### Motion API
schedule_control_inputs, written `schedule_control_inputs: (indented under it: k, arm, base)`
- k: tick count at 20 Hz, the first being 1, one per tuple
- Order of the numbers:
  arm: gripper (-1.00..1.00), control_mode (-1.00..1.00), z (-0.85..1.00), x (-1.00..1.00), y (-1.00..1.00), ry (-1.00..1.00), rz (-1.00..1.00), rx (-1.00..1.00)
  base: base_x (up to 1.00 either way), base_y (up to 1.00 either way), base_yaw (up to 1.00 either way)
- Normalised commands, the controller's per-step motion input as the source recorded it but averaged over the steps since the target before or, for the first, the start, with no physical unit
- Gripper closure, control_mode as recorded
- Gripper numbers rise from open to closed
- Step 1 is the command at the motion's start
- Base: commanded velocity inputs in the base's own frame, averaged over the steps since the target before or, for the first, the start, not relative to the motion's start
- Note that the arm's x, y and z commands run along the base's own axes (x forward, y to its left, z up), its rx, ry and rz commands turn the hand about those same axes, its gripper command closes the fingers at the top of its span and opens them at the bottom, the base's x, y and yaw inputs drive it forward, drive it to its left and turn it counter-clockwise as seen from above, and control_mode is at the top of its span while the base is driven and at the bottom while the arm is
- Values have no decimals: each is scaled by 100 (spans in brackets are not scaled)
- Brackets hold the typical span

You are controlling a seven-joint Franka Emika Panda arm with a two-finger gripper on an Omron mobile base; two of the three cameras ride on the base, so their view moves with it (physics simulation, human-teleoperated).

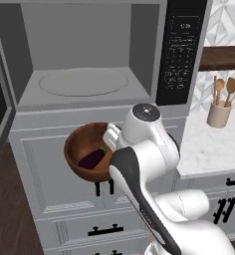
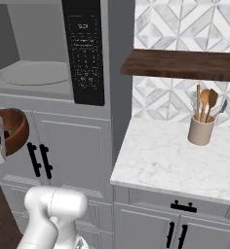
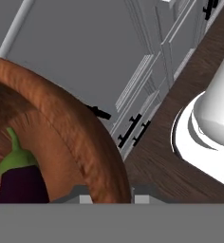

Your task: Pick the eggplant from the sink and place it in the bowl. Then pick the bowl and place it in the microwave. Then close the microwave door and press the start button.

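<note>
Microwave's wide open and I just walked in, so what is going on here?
The white robot arm's gripper is shut on the rim of the round reddish-brown wooden bowl, holding it tilted in the air below the open grey microwave. The small dark purple eggplant already lies in the bowl. The microwave's round turntable is bare.

The keypad panel [image 1: 180, 50] of the microwave [image 1: 84, 55] bears small pale markings, too blurred to read.
</note>
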Motion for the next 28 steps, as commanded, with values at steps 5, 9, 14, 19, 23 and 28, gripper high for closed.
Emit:
schedule_control_inputs:
  k: [5,9,14,19,23,28]
  arm:
    - [100,100,0,0,0,0,0,0]
    - [100,100,0,0,0,0,0,0]
    - [100,100,0,0,0,0,0,0]
    - [100,100,0,0,0,0,0,0]
    - [100,100,0,0,0,0,0,0]
    - [100,-100,10,-50,0,-17,1,0]
  base:
    - [15,25,1]
    - [0,21,8]
    - [25,30,6]
    - [25,9,1]
    - [0,0,0]
    - [-1,0,1]
